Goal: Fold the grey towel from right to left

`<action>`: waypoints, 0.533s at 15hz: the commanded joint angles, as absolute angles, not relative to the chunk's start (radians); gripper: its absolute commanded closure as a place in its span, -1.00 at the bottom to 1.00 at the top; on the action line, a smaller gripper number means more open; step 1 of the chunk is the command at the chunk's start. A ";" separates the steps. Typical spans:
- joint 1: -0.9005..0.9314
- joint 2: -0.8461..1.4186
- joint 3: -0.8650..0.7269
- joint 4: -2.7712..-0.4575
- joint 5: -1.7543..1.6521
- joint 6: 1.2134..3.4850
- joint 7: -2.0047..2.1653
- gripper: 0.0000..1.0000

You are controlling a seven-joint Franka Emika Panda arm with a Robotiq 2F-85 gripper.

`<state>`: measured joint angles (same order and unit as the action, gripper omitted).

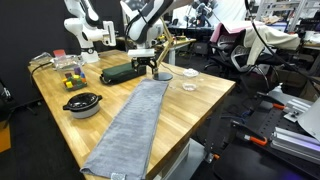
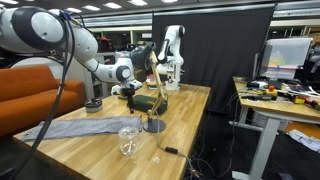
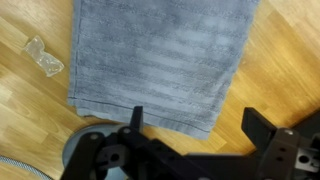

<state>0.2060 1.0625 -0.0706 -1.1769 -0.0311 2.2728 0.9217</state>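
The grey towel [image 1: 132, 125] lies flat and lengthwise on the wooden table [image 1: 195, 105]. It also shows in the other exterior view [image 2: 85, 127] and fills the top of the wrist view [image 3: 160, 55]. My gripper [image 1: 158, 68] hangs just above the towel's far end. In the wrist view my gripper [image 3: 195, 122] is open and empty. One finger is over the towel's hemmed edge. The other is over bare wood beside the towel's corner.
A black bowl [image 1: 82, 104] sits beside the towel. A dark box [image 1: 117, 74] and a tray of coloured blocks [image 1: 70, 78] stand at the back. A clear glass [image 2: 128, 139] and a small clear object [image 3: 43, 55] are on the table. A lamp stand base [image 2: 153, 125] is near my gripper.
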 commanded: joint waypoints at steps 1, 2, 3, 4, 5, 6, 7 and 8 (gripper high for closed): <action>0.201 1.136 -0.070 -1.046 -0.018 2.207 0.892 -1.00; 0.203 1.151 -0.070 -1.024 -0.020 2.198 0.890 -1.00; 0.205 1.165 -0.069 -1.001 -0.020 2.190 0.888 -1.00; 0.210 1.180 -0.072 -0.980 -0.026 2.179 0.887 -1.00; 0.212 1.196 -0.072 -0.955 -0.027 2.166 0.885 -1.00; 0.214 1.210 -0.075 -0.934 -0.029 2.156 0.886 -1.00; 0.216 1.225 -0.080 -0.910 -0.033 2.143 0.889 -1.00; 0.215 1.237 -0.082 -0.889 -0.035 2.130 0.891 -1.00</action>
<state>0.2155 1.1822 -0.0704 -0.9934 -0.0333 2.1952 0.9095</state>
